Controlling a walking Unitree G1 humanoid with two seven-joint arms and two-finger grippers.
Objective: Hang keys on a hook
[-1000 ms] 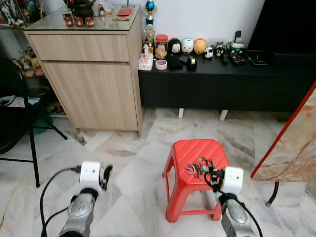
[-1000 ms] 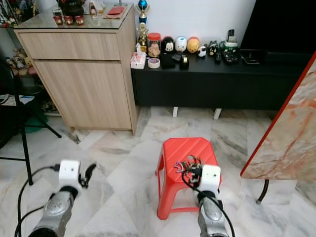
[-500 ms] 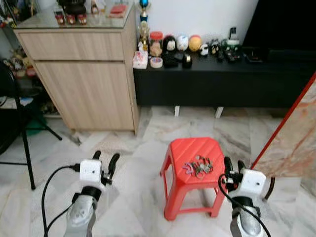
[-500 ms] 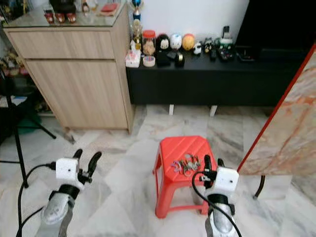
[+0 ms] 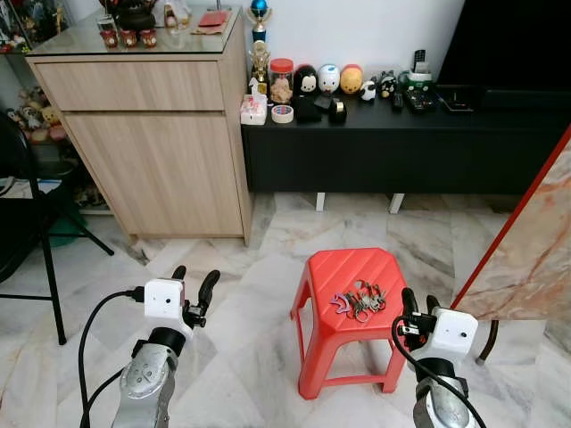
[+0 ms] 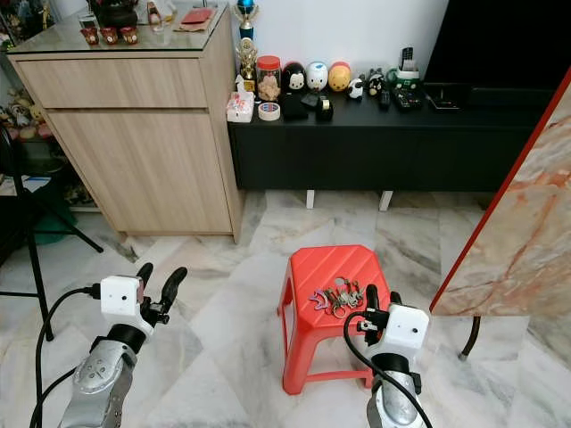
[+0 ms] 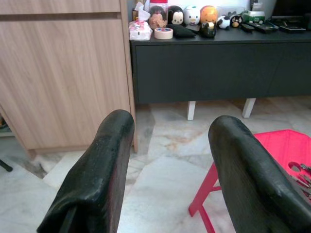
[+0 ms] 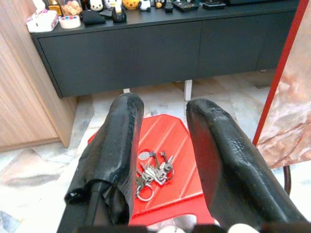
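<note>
The bunch of metal keys on rings, with a purple tag at one end [image 5: 358, 300], lies loose on the ribbed top of the small red plastic stool [image 5: 337, 267], near the middle. Nothing is touching it. The bunch is spread into a flat cluster whose long line runs roughly across the stool, side to side as the robot faces it, purple tag at the left.

The right gripper [image 5: 414, 301] is plainly the nearer one. It hovers just beside the stool's near right corner with its two black fingers [image 8: 121, 145] parted and empty, and the keys sit ahead of it and a little to its left; in the right wrist view they lie in the gap between the two fingers, further out along them (so the aim looks good already).

The left gripper [image 5: 193, 283] is raised over the pale marble floor [image 5: 232, 357] well to the left of the stool, its fingers spread wide too and holding nothing, with the keys off to its right.

I'd judge the pick falls to the right arm: reach forward and down so the fingers straddle the cluster. I can't make out a hook anywhere from here.
</note>
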